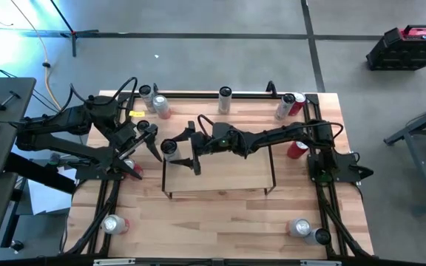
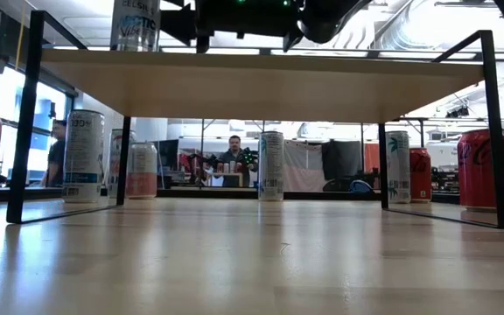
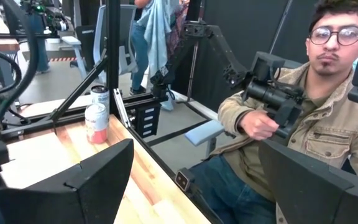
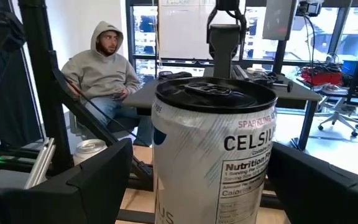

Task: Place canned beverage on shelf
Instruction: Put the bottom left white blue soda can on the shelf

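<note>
The shelf (image 1: 231, 174) stands mid-table, a light-wood board on black wire end frames; the low view shows its front edge (image 2: 261, 83). A white canned beverage (image 1: 170, 148) stands upright by its base on the shelf's left end (image 2: 136, 24). My right gripper (image 1: 179, 150) reaches level from the table's right and is open. The can (image 4: 213, 155) fills the space ahead between its fingers (image 4: 98, 180), with a gap showing on one side. My left gripper (image 1: 149, 139) waits open over the table's left part, with nothing between its fingers (image 3: 92, 180).
Several more cans stand about the table: along the far edge (image 1: 225, 100), red ones at the right (image 1: 296, 150), others at the near corners (image 1: 113, 224) (image 1: 299, 227). One person sits beyond the table's left edge (image 3: 303, 124), another farther off (image 4: 104, 68).
</note>
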